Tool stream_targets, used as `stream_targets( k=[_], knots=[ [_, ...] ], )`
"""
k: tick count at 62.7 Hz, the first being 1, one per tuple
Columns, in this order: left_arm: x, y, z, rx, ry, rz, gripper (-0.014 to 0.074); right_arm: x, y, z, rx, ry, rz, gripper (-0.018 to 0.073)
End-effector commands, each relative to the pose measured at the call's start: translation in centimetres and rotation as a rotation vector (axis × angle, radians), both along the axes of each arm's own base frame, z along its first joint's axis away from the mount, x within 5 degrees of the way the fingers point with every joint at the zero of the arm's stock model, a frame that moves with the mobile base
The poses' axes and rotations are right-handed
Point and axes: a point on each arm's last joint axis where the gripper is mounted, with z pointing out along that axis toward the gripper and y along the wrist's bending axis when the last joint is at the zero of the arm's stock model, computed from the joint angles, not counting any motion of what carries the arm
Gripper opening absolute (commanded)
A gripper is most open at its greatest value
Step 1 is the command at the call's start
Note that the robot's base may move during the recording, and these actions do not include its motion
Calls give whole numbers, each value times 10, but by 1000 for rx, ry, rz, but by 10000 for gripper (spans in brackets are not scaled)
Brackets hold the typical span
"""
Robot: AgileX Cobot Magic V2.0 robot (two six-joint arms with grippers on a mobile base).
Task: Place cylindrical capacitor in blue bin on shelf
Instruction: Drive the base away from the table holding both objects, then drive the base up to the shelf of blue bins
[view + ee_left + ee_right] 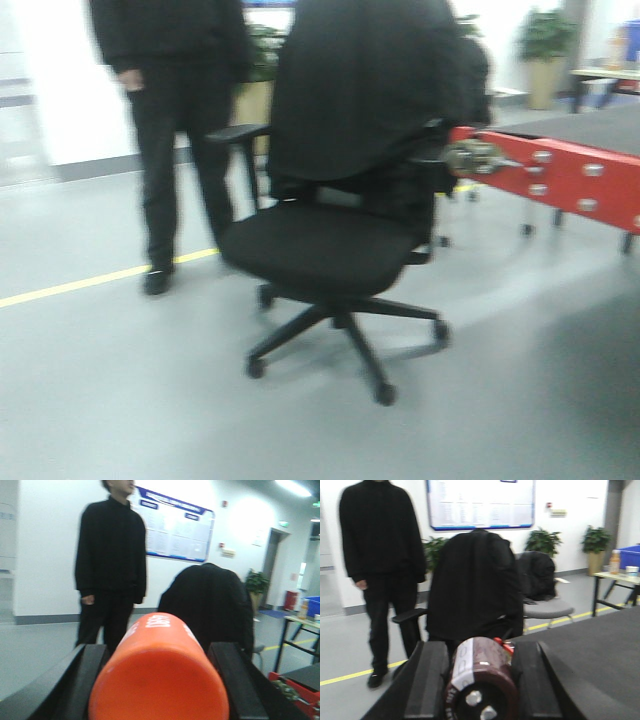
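In the right wrist view my right gripper is shut on the cylindrical capacitor, a dark brown cylinder with a pale printed stripe and two silvery terminals on the end facing the camera. It is held lengthwise between the black fingers. In the left wrist view my left gripper is shut on the larger orange tapered piece with white print. The shelf with the steel rail is out of view. Neither gripper shows in the front view.
A black office chair draped with a black jacket stands just ahead. A person in black stands at the left. A red-edged dark table is at the right. A blue crate sits on a far table.
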Motion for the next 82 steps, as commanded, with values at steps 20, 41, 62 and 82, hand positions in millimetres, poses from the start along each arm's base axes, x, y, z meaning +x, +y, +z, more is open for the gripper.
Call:
stream_targets(
  k=[20, 41, 62, 82],
  knots=[
    [-1, 0, 2, -2, -19, 0, -111, -2, -1, 4, -4, -40, -5, -163],
    [-1, 0, 2, -2, -19, 0, -111, -2, -1, 4, -4, -40, -5, -163],
    [-1, 0, 2, -2, -19, 0, -111, -2, -1, 4, -4, -40, -5, -163],
    [-1, 0, 2, -2, -19, 0, -111, -2, -1, 4, -4, -40, -5, -163]
  ],
)
